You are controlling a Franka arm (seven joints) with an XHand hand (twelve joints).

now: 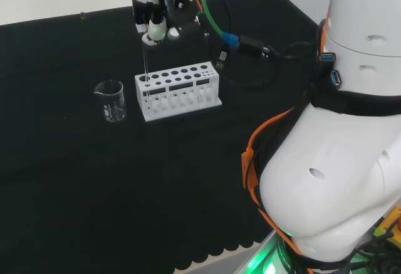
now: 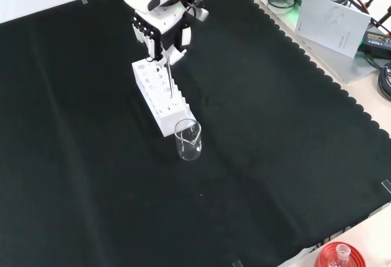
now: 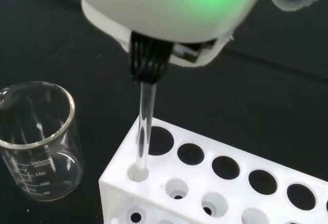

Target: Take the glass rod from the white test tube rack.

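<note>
The black and white hand (image 1: 156, 20) hangs above the white test tube rack (image 1: 178, 91), fingers pinching the thin clear glass rod (image 3: 146, 126) upright in a corner hole.

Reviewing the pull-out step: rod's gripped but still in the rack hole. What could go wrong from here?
1. The glass rod still sits in a corner hole of the white rack; a tilted lift by the hand may bind it and drag the rack.
2. The beaker stands just beside that end; a sideways swing could tip it.
</note>
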